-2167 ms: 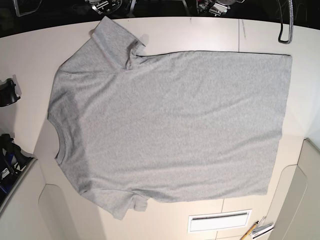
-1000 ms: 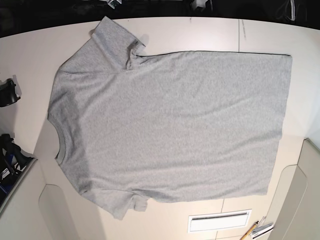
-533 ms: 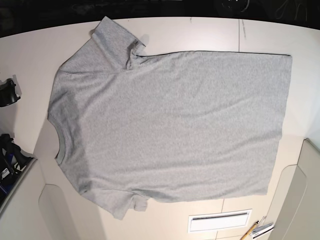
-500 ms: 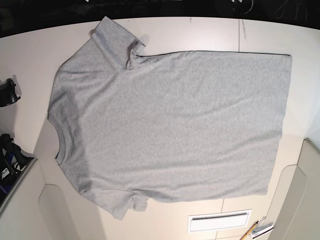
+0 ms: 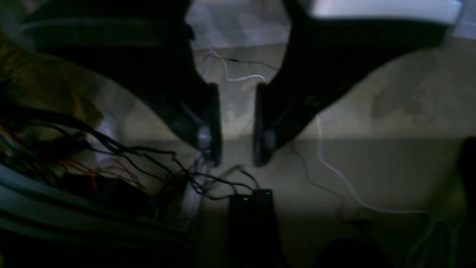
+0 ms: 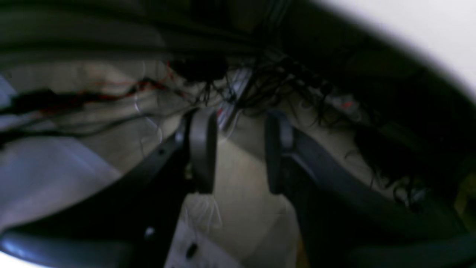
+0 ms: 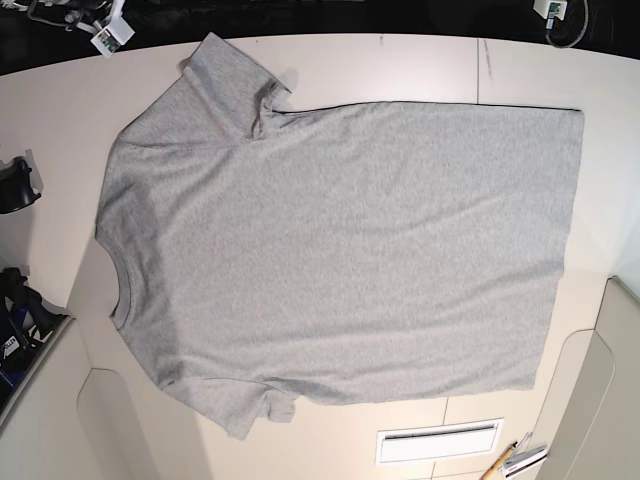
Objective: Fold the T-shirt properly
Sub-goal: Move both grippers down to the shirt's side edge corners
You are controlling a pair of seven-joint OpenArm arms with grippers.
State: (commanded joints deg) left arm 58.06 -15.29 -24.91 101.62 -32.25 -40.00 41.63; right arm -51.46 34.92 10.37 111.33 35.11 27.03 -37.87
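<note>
So the T-shirt (image 7: 340,255) is laid out flat across pretty much the whole counter (image 7: 400,65) in the base view, plain side up, no lettering showing. Collar sits out at 9 o'clock and the bottom hem runs straight down the 3 o'clock side. One sleeve pokes up toward 11 o'clock with a bit of a crease bunched where it meets the body, and the other sleeve is down around 7 o'clock with its edge tucked in slightly. Fabric looks mostly smooth, just a few soft ripples.

Neither arm is over the shirt. The left gripper (image 5: 237,149) is looking off the counter at a dim floor full of cables (image 5: 148,163), with a black box (image 5: 253,219) showing small green lights down at 6 o'clock. Its jaws stand a narrow gap apart with nothing between them. The right gripper (image 6: 238,152) is in the same kind of spot, tangled wires (image 6: 260,89) with some red ones at 12 o'clock, jaws parted a moderate amount and empty. Both wrist views are blurry, so details there are hard to call.

Other bits on the base view: a white vent-like slot (image 7: 438,441) at 6 o'clock just below the shirt, and what looks like a pencil (image 7: 497,462) right beside it toward 5 o'clock.
</note>
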